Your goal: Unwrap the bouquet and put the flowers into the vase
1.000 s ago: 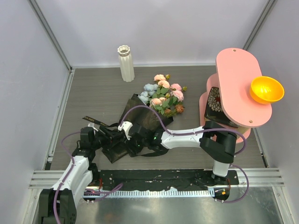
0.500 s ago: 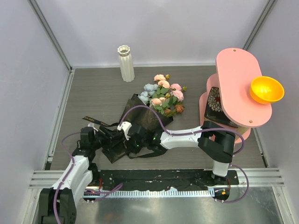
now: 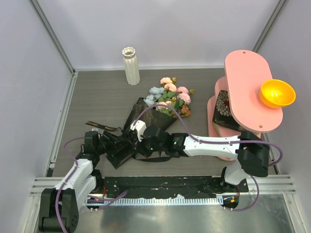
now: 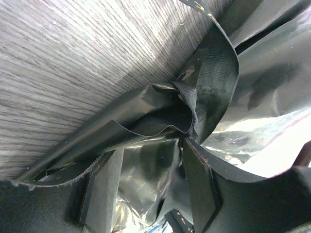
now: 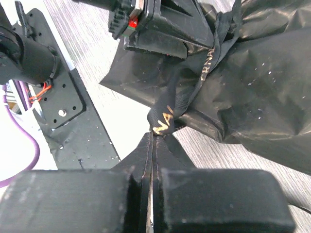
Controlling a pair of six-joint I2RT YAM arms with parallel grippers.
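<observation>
Black ribbon [image 5: 167,119] on the bouquet [image 3: 150,119], lying mid-table with flowers [image 3: 171,99] toward 1 o'clock, is now pinched by the right gripper [image 5: 151,141], which just snapped shut, while the left gripper [image 4: 148,189] holds its 8 o'clock end, ready for untying.

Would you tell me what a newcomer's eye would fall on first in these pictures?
Probably the pink stand at the right with the orange bowl on top, the brightest colours here. Next, the bouquet lying mid-table, its flowers pointing toward the back right. Close up, the right gripper is shut on the black ribbon.
</observation>
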